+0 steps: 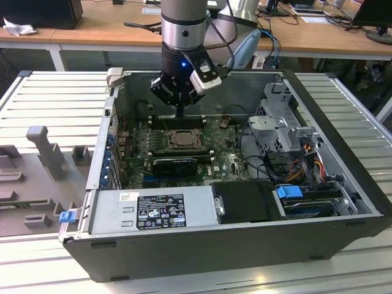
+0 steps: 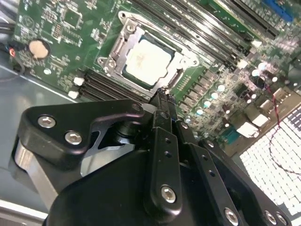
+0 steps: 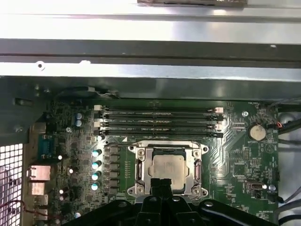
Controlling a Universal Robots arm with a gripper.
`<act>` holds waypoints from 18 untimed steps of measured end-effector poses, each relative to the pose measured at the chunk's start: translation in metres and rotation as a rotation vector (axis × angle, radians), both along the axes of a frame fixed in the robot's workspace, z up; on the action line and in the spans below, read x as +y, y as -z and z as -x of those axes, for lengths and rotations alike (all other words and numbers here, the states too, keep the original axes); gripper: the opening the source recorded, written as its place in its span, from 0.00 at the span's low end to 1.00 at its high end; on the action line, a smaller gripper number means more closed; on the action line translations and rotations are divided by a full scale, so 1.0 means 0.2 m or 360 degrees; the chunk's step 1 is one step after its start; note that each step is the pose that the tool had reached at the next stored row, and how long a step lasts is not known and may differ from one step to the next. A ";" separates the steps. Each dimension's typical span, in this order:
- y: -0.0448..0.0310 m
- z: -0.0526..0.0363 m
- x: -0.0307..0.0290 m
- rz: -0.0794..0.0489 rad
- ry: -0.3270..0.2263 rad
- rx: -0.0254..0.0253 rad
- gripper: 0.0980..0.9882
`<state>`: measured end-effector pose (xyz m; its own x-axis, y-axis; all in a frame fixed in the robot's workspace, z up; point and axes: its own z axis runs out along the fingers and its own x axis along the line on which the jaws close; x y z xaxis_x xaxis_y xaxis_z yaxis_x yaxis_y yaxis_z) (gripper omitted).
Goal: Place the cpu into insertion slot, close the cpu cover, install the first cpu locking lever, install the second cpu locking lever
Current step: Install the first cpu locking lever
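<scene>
My black pincer (image 2: 163,96) has its fingers pinched narrow with nothing between them, the tips poised at the edge of the square dark insertion slot with its metallic rim (image 3: 203,149). The small flat square silver-grey cpu (image 3: 168,167) lies seated there just beyond the tips, and I judge the thin silver-grey windowed cpu cover (image 3: 142,165) lies down around it. I count 1 chip, 1 socket, 1 cover.

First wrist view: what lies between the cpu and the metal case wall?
Long black memory slots, lying in parallel rows, fill the stretch between the cpu and the case wall, as the first wrist view shows.
</scene>
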<state>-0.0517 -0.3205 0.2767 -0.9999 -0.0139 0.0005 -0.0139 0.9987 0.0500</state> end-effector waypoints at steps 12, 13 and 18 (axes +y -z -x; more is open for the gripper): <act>0.031 0.257 0.008 -0.0007 -0.0003 -0.00001 0.01; 0.037 0.268 0.015 -0.0007 -0.0003 0.00001 0.01; 0.062 0.292 0.068 -0.0007 -0.0003 0.00000 0.01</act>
